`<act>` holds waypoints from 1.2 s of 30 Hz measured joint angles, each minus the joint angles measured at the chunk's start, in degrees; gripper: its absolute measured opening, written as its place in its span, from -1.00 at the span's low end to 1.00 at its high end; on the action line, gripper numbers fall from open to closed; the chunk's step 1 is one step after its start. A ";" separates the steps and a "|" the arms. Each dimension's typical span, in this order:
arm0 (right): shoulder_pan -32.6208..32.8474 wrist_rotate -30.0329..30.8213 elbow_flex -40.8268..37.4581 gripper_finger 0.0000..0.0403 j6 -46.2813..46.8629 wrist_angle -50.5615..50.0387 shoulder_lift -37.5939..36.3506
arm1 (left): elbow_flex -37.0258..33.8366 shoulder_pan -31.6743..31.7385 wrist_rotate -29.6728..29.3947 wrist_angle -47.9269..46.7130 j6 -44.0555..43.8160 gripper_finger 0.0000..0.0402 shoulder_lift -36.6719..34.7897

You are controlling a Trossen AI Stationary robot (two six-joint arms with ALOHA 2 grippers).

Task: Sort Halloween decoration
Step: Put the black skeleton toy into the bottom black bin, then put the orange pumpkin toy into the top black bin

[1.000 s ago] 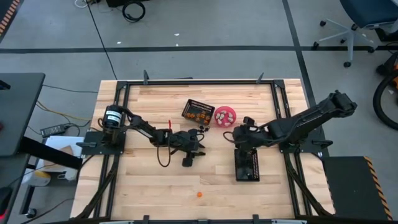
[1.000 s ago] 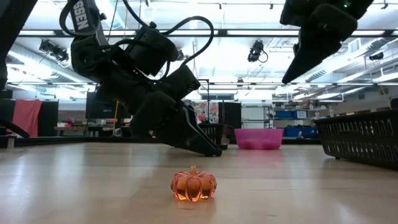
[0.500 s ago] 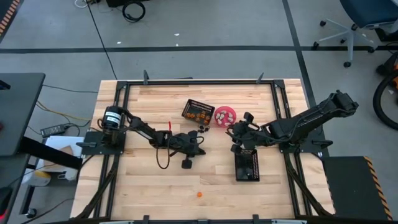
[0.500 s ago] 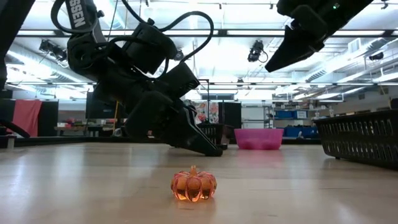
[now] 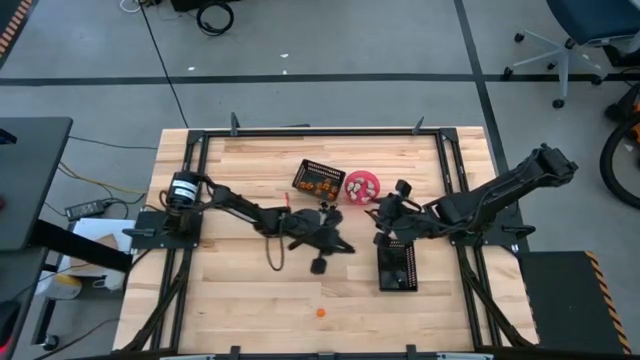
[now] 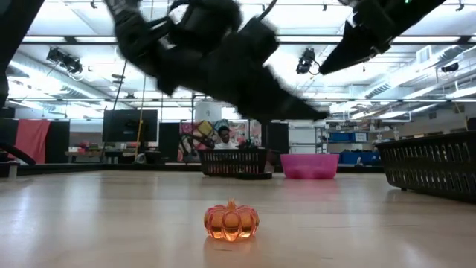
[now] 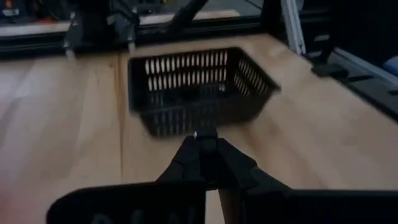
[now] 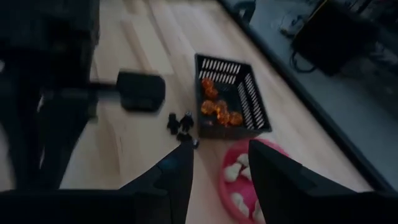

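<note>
Pale plank table [image 5: 240,300] inside a black frame, grey floor around it, an office chair [image 5: 580,40] off in the far corner. Long room with ceiling lights beyond the table edge in the low view.

Near the far middle of the table: small black mesh basket [image 5: 318,178] with orange trinkets [image 5: 322,184] inside, touching or just beside a round pink bowl [image 5: 362,185] holding pale whitish trinkets [image 8: 235,171]. Just in front of that basket, on bare wood: a few black trinkets [image 8: 179,122], loose and close together. Nearer the right arm: a second, longer black basket [image 5: 397,266], contents not clear.

Alone toward the near edge: one orange pumpkin trinket [image 5: 320,311], upright on the wood, large and translucent in the low view [image 6: 231,221].

Left gripper [image 5: 340,247] stretched out to the table's middle, fingers pressed together; whether anything tiny sits between the tips, cannot tell. Aimed at the longer basket in its wrist view [image 7: 200,138]. Black trinkets behind it, near; orange pumpkin well apart toward the near edge.

Right gripper [image 5: 378,212] raised between the pink bowl and the long basket, fingers [image 8: 177,171] spread apart with nothing visible between them. Black trinkets just beyond its tips in the wrist view, bowl beside them.
</note>
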 joint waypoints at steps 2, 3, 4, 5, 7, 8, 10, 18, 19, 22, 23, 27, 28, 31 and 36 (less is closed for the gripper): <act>1.02 1.81 0.00 -0.22 -0.40 0.03 -1.29 | 4.09 -0.09 1.09 -2.93 0.10 -0.96 0.84; 1.63 2.69 0.00 -0.22 -0.44 0.17 -2.12 | 6.53 -0.16 1.24 -3.35 0.18 -0.96 1.92; 2.36 3.67 0.00 -0.22 -0.47 0.10 -2.94 | 8.49 -0.22 1.20 -3.61 0.31 -0.96 3.00; 3.00 4.73 0.00 -0.22 -0.48 0.37 -3.78 | 10.32 -0.34 1.24 -3.80 0.29 -0.96 3.96; 4.45 6.80 0.01 -0.22 -0.61 0.56 -5.34 | 14.20 -0.55 1.17 -3.87 0.22 -0.96 6.52; 5.11 7.64 0.00 -0.22 -0.61 0.51 -6.04 | 16.29 -0.73 1.12 -3.53 0.24 -0.96 7.89; 6.37 8.87 0.00 -0.22 -0.31 0.88 -7.08 | 19.85 -0.85 1.19 -4.03 0.00 -0.96 10.41; 9.80 13.28 0.02 -0.22 -0.21 1.71 -7.02 | 30.97 -1.50 1.61 -6.87 -2.16 -0.81 18.34; 10.17 13.73 0.00 -0.22 -0.24 1.48 -6.91 | 31.57 -1.50 1.61 -7.28 -1.95 -0.74 18.45; 10.63 14.84 0.00 -0.22 -0.21 1.65 -6.94 | 32.04 -1.50 1.65 -8.09 -1.54 -0.46 18.36; 10.72 14.81 0.00 -0.22 -0.24 1.37 -6.94 | 32.04 -1.50 1.70 -8.26 -0.96 -0.36 18.36; 11.02 14.79 0.00 -0.22 -0.24 1.24 -6.98 | 31.73 -0.71 9.63 -13.24 4.65 -0.06 16.92; 11.27 14.80 0.00 -0.22 -0.24 1.17 -6.98 | 31.09 -0.40 13.22 -14.25 5.99 -0.02 15.77; 12.74 15.56 0.00 -0.22 -0.37 1.17 -6.98 | 27.22 -0.08 17.61 -14.35 7.04 0.01 11.44; 15.55 20.72 0.00 -0.22 -0.45 0.80 -6.98 | 15.70 -0.89 15.94 -13.17 9.18 -0.07 4.50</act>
